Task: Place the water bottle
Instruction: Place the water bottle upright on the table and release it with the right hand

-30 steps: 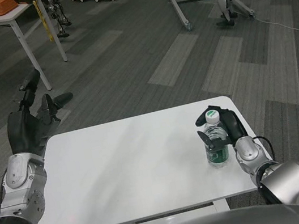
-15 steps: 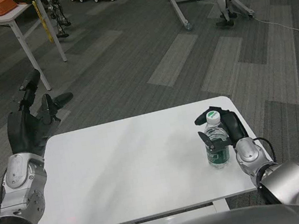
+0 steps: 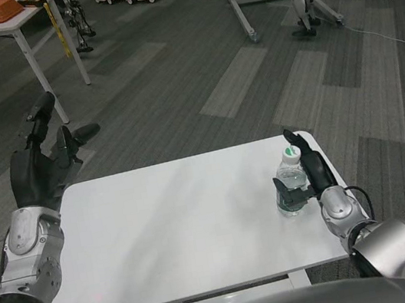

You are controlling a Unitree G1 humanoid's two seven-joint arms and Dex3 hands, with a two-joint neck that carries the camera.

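Look at the water bottle [image 3: 291, 182] near the right end of the white table [image 3: 176, 226]: a moment ago it stood straight up with its green label showing, and now it leans, with its white cap tipped to the right, toward your right hand. Your right hand [image 3: 309, 175] has changed too. Before, a finger curled around behind the cap; now that finger is gone from there and the hand lies along the right side of the bottle, with a lower finger pressed against the bottle near its bottom. So the hand is touching the bottle, but you cannot tell from this picture whether it really holds it tight or just leans on it. The bottle's base looks like it is on the table top or very close to it, but the hand hides part of that spot. This probably means the bottle is almost put down but not standing well yet. If you let go now, it could fall over and roll, because it is round and sits near the table's far right corner. It may be wise to stand it up straight first. Your left hand [image 3: 38, 167] has not moved: it waits past the far left corner of the table, fingers spread apart, holding nothing.
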